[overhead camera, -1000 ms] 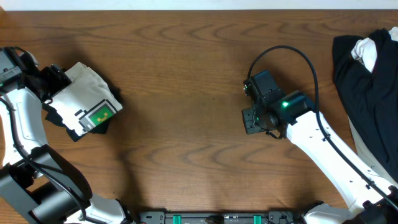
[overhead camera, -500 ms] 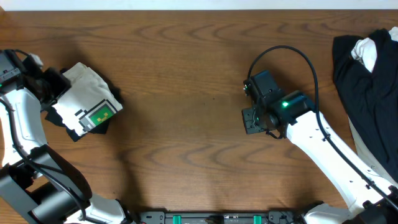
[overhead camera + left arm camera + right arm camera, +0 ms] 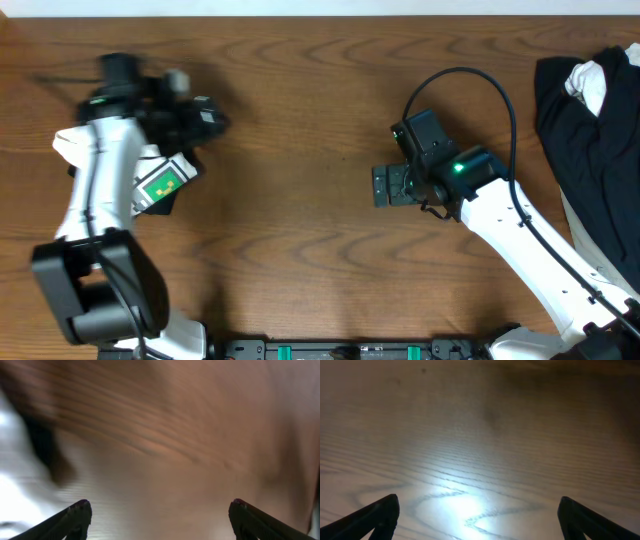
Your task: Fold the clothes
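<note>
T-shirt (image 3: 160, 186): folded into a small packet at the left side of the desk (image 3: 300, 90), green-and-black print facing up. The left arm crosses above it and hides much of it.
Fabric: thin, soft white cloth squared into a flat bundle. A bit of dark cloth (image 3: 168, 206) peeks out at its lower corner. It looks limp enough to slump if nudged.
Left pincer (image 3: 205, 118): blurred in the overhead view, above bare wood just right of the packet. Its wrist view shows two dark tips spread wide with nothing between them. A white smear at the left of that view is probably the shirt.
Right pincer (image 3: 385, 186): over mid-desk, well apart from the shirt, tips wide apart above bare wood and gripping nothing. It seems parked there to leave the left arm room.
Desk surface: brown wood with flowing grain, glossy enough to throw back a patch of glare in the right wrist view.
Right edge: a black garment heap (image 3: 590, 150) with a white cloth (image 3: 592, 82) tucked in its top, well apart from both pincers.
Progress: folding looks finished or nearly so, since neither pincer holds the packet.
</note>
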